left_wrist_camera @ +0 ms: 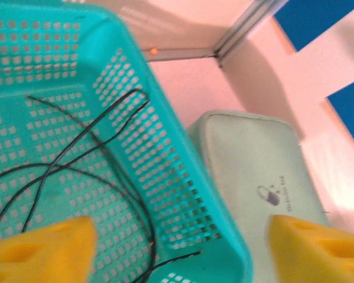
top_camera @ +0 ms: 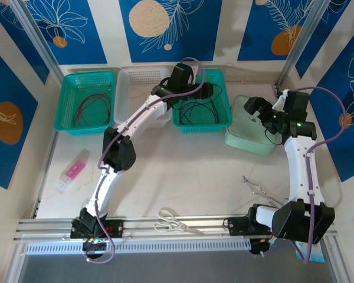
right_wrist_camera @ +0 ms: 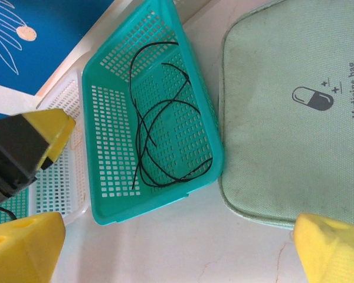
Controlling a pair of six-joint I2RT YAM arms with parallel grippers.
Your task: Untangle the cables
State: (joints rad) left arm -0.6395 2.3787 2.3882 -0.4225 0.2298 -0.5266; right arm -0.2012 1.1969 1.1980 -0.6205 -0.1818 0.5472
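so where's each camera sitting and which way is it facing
top external: fixed above and behind the arms, looking down on the table; left arm and right arm show, bases at the bottom.
left wrist: on the left arm, looking down at the teal basket with black cables and the medicine bag; yellow left fingers at the bottom corners.
right wrist: on the right arm, looking down at the same basket and bag; yellow right fingers at the bottom corners.
shared: both wrist views hold that basket, cables and bag.
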